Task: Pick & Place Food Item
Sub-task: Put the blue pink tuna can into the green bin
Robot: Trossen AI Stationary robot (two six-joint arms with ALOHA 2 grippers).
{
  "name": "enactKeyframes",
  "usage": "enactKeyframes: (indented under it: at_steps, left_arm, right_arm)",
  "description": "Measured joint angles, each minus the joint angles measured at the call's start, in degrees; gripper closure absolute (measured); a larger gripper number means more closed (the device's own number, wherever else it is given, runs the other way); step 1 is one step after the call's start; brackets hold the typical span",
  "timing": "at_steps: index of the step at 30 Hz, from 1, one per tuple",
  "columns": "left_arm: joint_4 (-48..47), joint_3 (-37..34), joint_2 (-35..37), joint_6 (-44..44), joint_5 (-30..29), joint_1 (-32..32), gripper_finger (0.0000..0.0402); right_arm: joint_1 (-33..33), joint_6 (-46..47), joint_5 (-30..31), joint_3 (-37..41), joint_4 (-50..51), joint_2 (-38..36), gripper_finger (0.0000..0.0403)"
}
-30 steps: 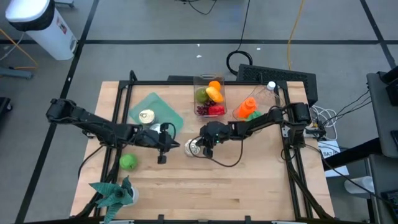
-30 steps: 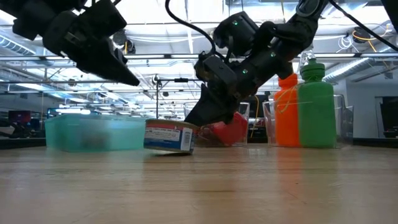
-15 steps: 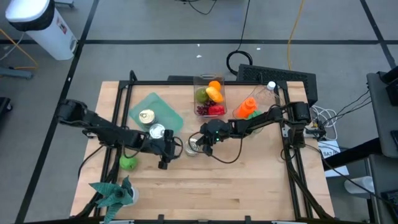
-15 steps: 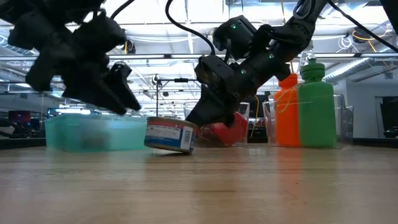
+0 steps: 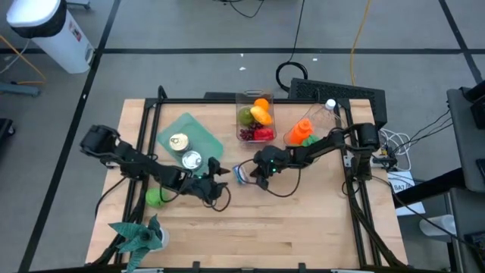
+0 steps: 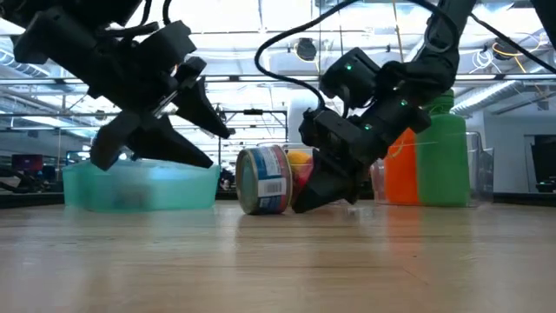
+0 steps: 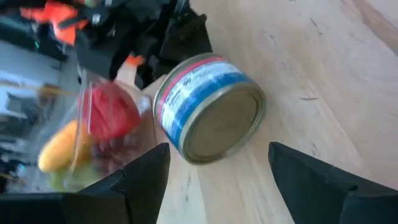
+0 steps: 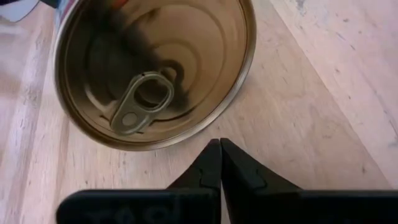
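A food can [image 5: 241, 174] with a red, white and blue label lies on its curved side on the wood, between my two grippers; it also shows in the low view [image 6: 265, 180]. My left gripper [image 5: 220, 179] stands open just to its left, the fingers slanting down toward the can's plain bottom end [image 7: 217, 124] without touching. My right gripper [image 5: 255, 174] is shut, its tips low at the pull-tab lid end [image 8: 149, 68]. My right gripper's shut fingertips [image 8: 219, 149] slant down from the table's right, right beside the lower rim [image 8: 202, 124] of the can's lid end. Whether they touch that rim I cannot tell. The can rests on its curved wall on the table.
A teal tray [image 5: 198, 130] at the back left carries two more cans [image 5: 179, 141]. A clear tub of fruit [image 5: 256, 117] and orange and green bottles [image 5: 301, 131] stand behind. A green fruit [image 5: 155, 198] and a green plant figure [image 5: 140, 235] lie near left.
The can has tipped from flat on its end onto its curved side, its lid now facing my right gripper, which has drawn slightly toward the table's right. My left gripper has come right and down toward the can, rolled about its axis, and opened.
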State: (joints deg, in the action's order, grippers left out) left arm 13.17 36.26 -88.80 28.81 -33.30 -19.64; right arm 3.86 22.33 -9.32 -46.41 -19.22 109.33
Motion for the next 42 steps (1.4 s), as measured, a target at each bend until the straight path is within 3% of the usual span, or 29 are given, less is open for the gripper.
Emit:
enactKeyframes:
  at_steps: [8,13,21,25,28,33,38,42]
  left_arm:
    - [3.8,1.0,-1.0,1.2,-1.2,2.6,0.0119]
    - [3.9,1.0,-0.7,8.0,-0.8,4.0,0.0119]
    - [4.8,1.8,-0.7,16.5,6.5,4.7,0.0119]
    - [3.6,5.9,-0.7,15.5,10.6,5.8,0.0119]
    - [-2.5,9.2,-0.7,13.9,15.5,7.7,0.0119]
    - [-12.1,12.9,-0.7,13.5,22.2,9.7,0.0119]
    - [-12.8,13.2,-0.7,13.4,23.3,11.4,0.0119]
    - [-14.8,13.2,-0.8,12.5,28.0,13.2,0.0119]
  right_arm:
    - [-0.7,-2.2,0.3,0.0,-3.3,-0.8,0.0403]
    - [-2.1,-4.7,0.6,0.2,-5.3,-3.0,0.0403]
    - [-2.8,-8.4,7.6,0.1,-10.0,-7.3,0.0403]
    - [-2.2,-9.9,4.1,0.1,-14.6,-7.5,0.0403]
    - [-1.1,-9.9,0.1,0.0,-15.8,-7.5,0.0403]
    - [-0.5,-10.0,-0.1,0.0,-15.3,-7.5,0.0403]
    - [-0.5,-10.0,0.0,0.0,-13.6,-7.6,0.0403]
    - [-0.4,-10.0,0.2,0.0,-13.2,-7.6,0.0403]
